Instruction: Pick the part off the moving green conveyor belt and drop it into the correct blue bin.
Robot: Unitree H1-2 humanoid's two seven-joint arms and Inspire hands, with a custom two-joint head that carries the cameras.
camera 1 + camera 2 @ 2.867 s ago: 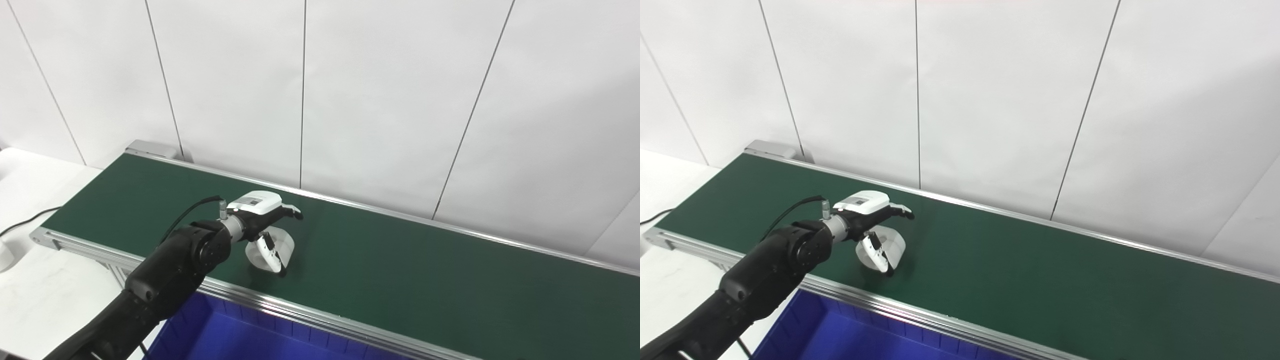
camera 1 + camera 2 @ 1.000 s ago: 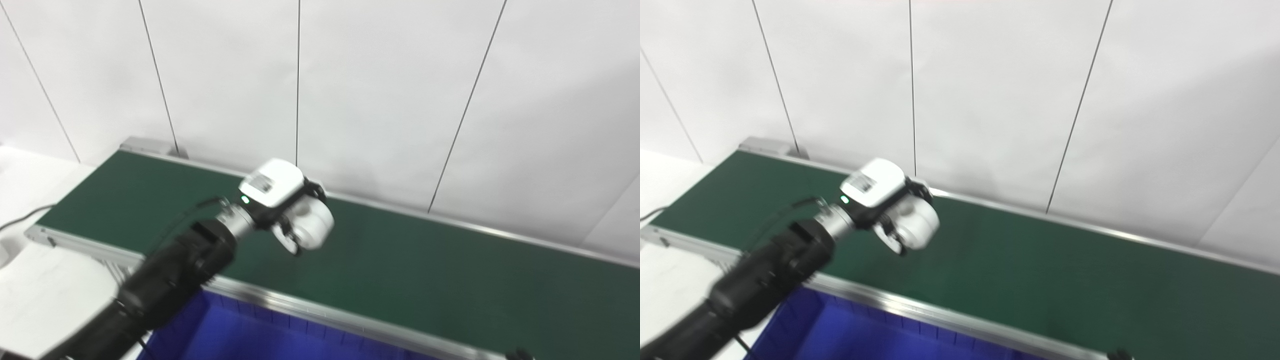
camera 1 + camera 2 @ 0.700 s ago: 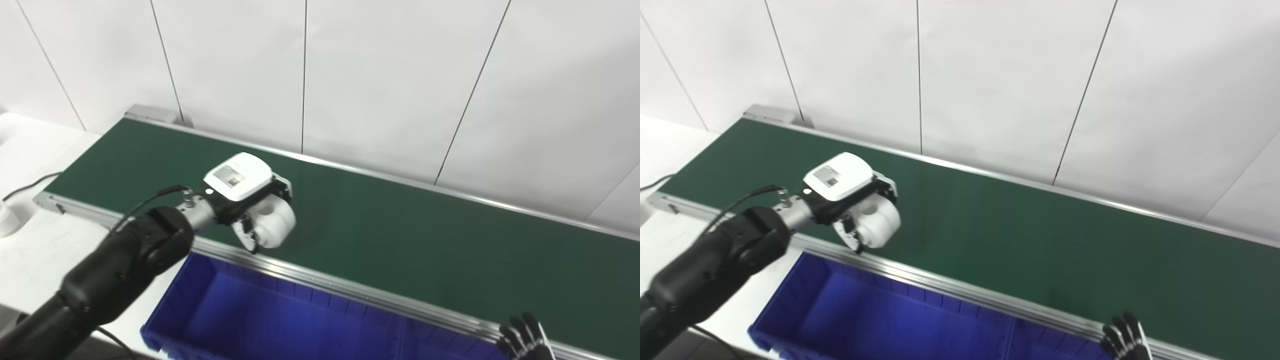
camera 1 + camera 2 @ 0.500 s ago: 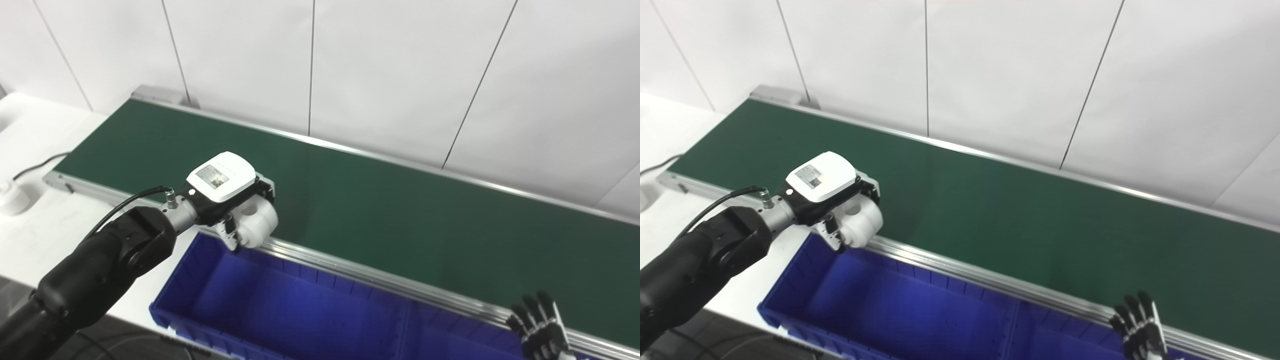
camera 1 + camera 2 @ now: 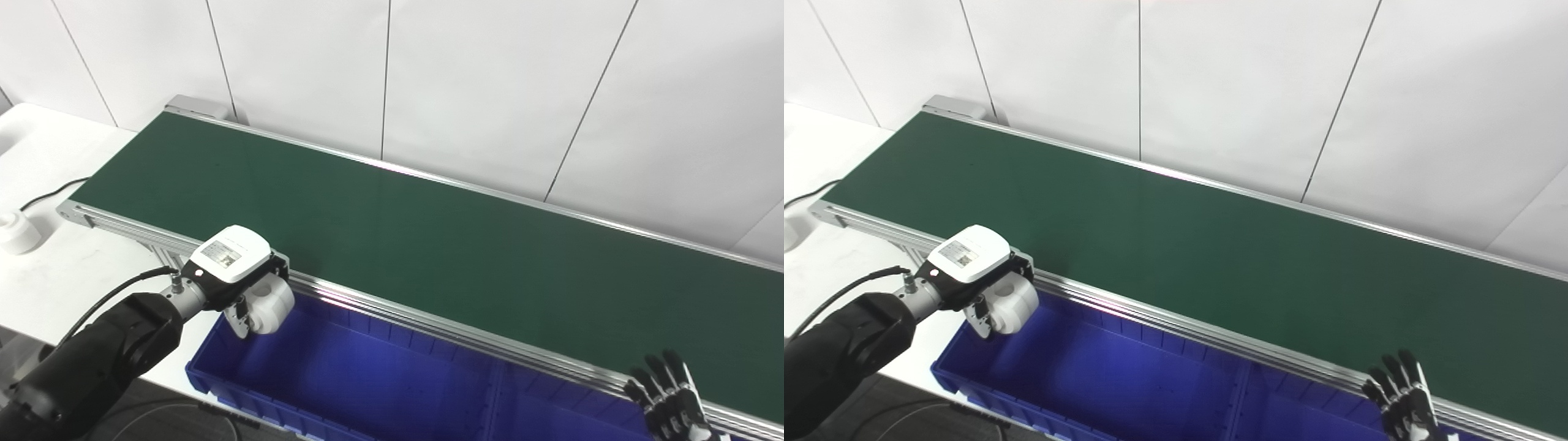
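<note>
Left hand [image 5: 236, 278] is curled around a white cylindrical part [image 5: 269, 304], fingers wrapped over its top and side so the rounded body hangs below the palm; a small round hole shows on the part's upper face. The hand is held over the left end of the blue bin [image 5: 343, 380], just inside the far-left corner and clear of the aluminium side rail [image 5: 429, 321] of the green conveyor belt [image 5: 392, 233]. That placement reads as deliberate: with the part carried past the rail and above the open compartment, letting go should send it straight down rather than onto the frame. The part looks to be above the bin floor, not resting on it, though the height cannot be judged. A divider [image 5: 493, 392] splits the bin into compartments, and the left one lies under the part. The belt surface is bare of parts in view. Right hand [image 5: 1402, 392] waits at the lower right edge with its fingers spread and nothing held, near the rail and apart from the work. A white table [image 5: 43, 269] with a black cable [image 5: 49, 193] sits beyond the belt's left end. Judged stage: transport finished, release pending.
</note>
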